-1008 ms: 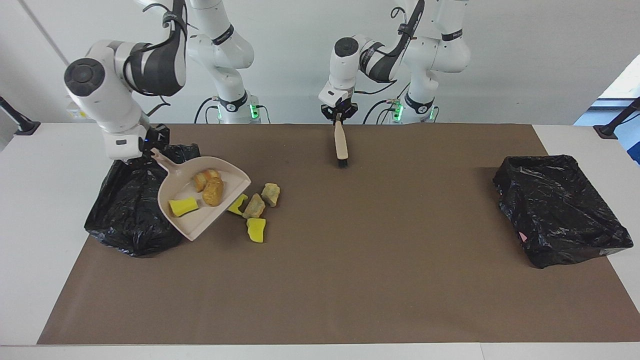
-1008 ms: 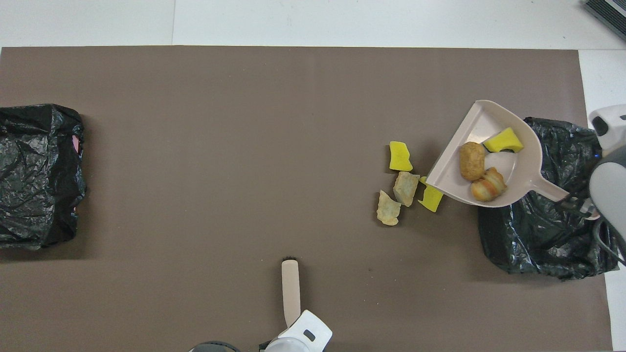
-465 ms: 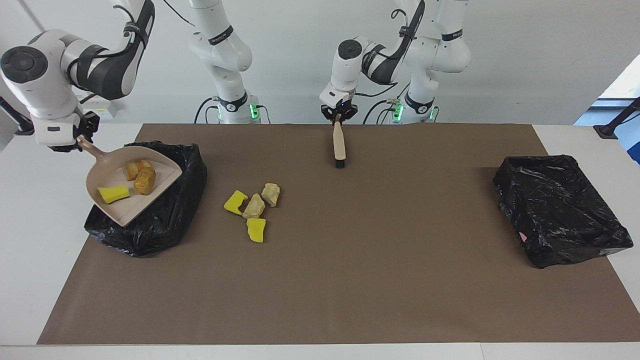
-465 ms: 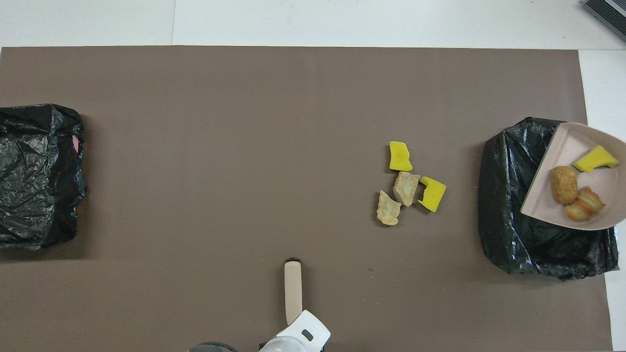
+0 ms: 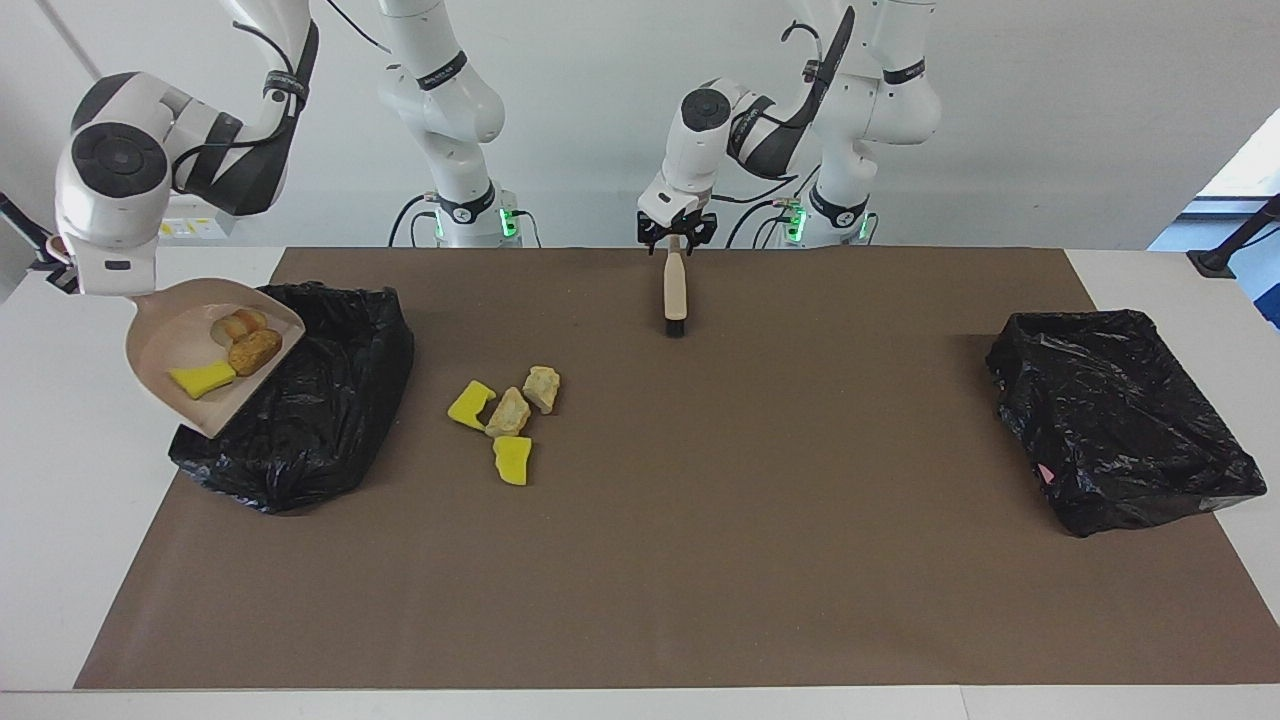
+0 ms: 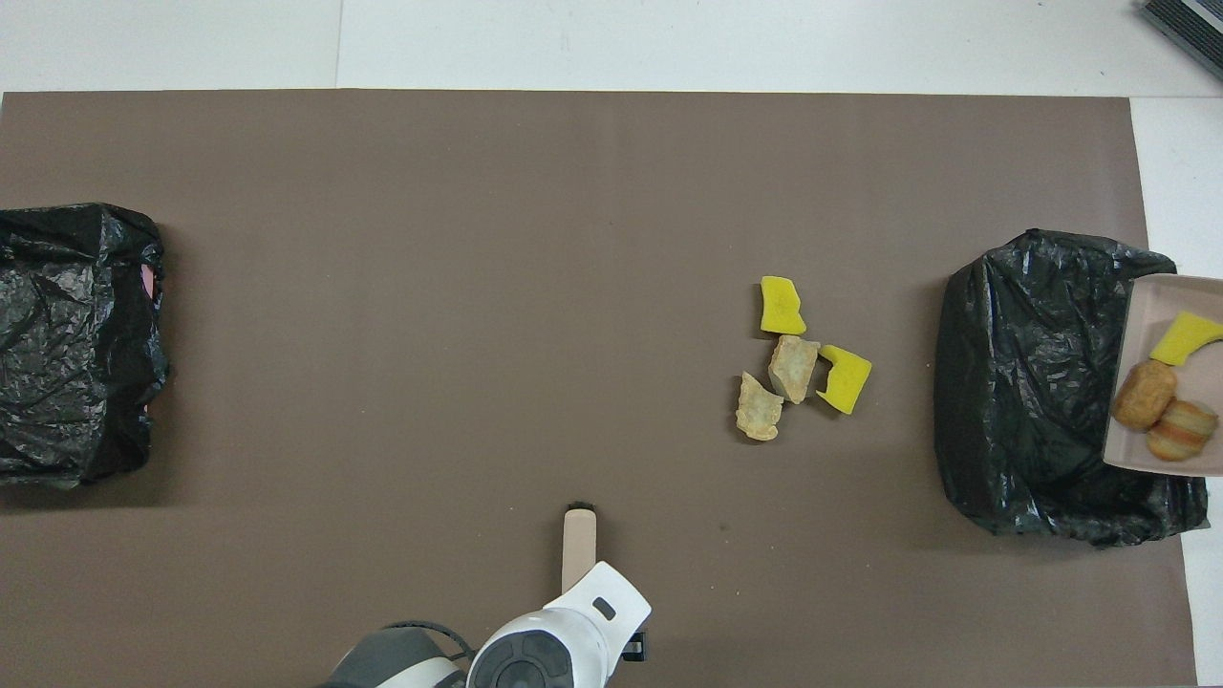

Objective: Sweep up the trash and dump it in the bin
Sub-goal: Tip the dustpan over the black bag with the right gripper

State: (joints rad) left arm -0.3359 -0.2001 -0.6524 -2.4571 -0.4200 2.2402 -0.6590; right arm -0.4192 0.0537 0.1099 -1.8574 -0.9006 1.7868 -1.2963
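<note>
Trash (image 5: 505, 417): four lumps on mat, well apart from splayed left gripper (image 5: 676, 238); three in dustpan (image 5: 165, 375), held by right gripper.

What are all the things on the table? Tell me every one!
trash on the mat: four, two yellow and two tan, clustered mid-mat
trash in the dustpan: three, one yellow and two orange-brown
dustpan: one, beige, raised over a bag
brush: one, beige with black bristles, near the robots
bag at the right arm's end: one, black
bag at the left arm's end: one, black
mat: one, brown, covering the table
table: one, white
right gripper: holds the dustpan
left gripper: at the brush's handle
</note>
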